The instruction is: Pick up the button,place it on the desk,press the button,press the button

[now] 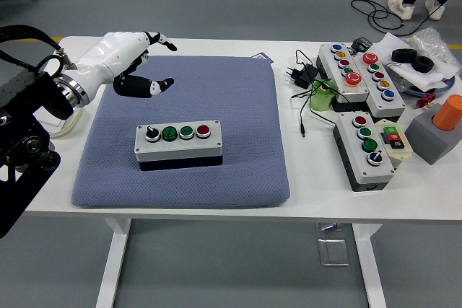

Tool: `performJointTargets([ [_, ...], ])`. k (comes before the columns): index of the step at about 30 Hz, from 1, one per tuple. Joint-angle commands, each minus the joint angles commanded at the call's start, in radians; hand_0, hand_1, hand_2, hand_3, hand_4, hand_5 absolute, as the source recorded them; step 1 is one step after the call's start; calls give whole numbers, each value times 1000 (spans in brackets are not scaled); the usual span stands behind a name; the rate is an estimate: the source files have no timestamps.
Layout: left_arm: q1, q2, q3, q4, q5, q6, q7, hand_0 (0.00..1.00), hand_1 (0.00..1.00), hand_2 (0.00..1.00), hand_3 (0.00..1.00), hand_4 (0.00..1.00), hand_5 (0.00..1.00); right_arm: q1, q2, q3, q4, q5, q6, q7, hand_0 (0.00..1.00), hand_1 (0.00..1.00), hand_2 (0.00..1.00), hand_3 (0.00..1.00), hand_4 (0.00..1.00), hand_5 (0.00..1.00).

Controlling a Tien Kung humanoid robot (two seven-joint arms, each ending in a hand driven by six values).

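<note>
Head view: button box point(178, 144) lies on the blue pad point(238, 106), toward the pad's near edge, its black knob, two green buttons and red button facing up. Farther back, over the pad's far-left corner, the left hand point(124, 59) hovers with fingers spread loosely, gripping nothing, well clear of the box.

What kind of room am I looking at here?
Probably a robotics lab or test workshop. A white table holds several push-button control boxes, a robot's left hand hangs open over a blue pad, and cables trail across the grey floor.
</note>
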Motion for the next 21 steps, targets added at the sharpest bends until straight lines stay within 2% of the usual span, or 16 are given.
performJointTargets([
  [1, 3, -1, -4, 12, -39, 35, -3, 120, 221, 251, 905, 998, 975, 0, 0, 0, 0, 1, 0, 0, 630, 485, 537, 584, 263, 12],
  [2, 10, -4, -11, 29, -85, 72, -15, 616, 768, 848, 998, 998, 998, 1, 0, 0, 0, 0, 0, 0, 630, 485, 537, 584, 262, 12],
  [4, 18, -7, -21, 49, -169, 132, -35, 616, 768, 848, 998, 998, 998, 1, 1, 0, 0, 1, -1, 0, 630, 485, 537, 584, 262, 12],
  [6, 23, -10, -27, 60, -247, 167, -48, 616, 768, 848, 998, 998, 998, 2, 1, 0, 0, 2, -1, 0, 630, 485, 537, 584, 262, 12],
  [7, 28, -12, -33, 72, -292, 199, -66, 616, 768, 848, 998, 998, 998, 2, 1, 0, 0, 2, -1, 0, 630, 485, 537, 584, 262, 12],
  [8, 34, -14, -36, 86, -338, 238, -91, 850, 936, 998, 998, 943, 998, 2, 1, 0, 0, 4, -1, 0, 630, 486, 537, 584, 262, 11],
  [10, 40, -16, -41, 100, -423, 286, -115, 850, 936, 998, 998, 943, 998, 2, 1, 0, 0, 3, -1, 0, 630, 486, 537, 584, 262, 11],
  [13, 56, -19, -55, 117, -546, 328, -129, 850, 936, 998, 998, 943, 998, 2, 1, 1, 0, 1, -1, 0, 630, 486, 537, 584, 262, 11],
  [14, 59, -20, -58, 120, -585, 333, -130, 894, 961, 998, 998, 888, 998, 2, 1, 1, 0, 1, -1, -1, 630, 485, 537, 584, 262, 12],
  [19, 86, -18, -82, 145, -786, 345, -141, 894, 961, 998, 998, 888, 998, 2, 2, 2, 0, -1, -1, -1, 630, 485, 537, 584, 262, 12],
  [21, 98, -15, -101, 163, -878, 324, -141, 864, 946, 998, 998, 859, 998, 2, 2, 2, 0, -1, -1, -2, 629, 485, 537, 584, 262, 12],
])
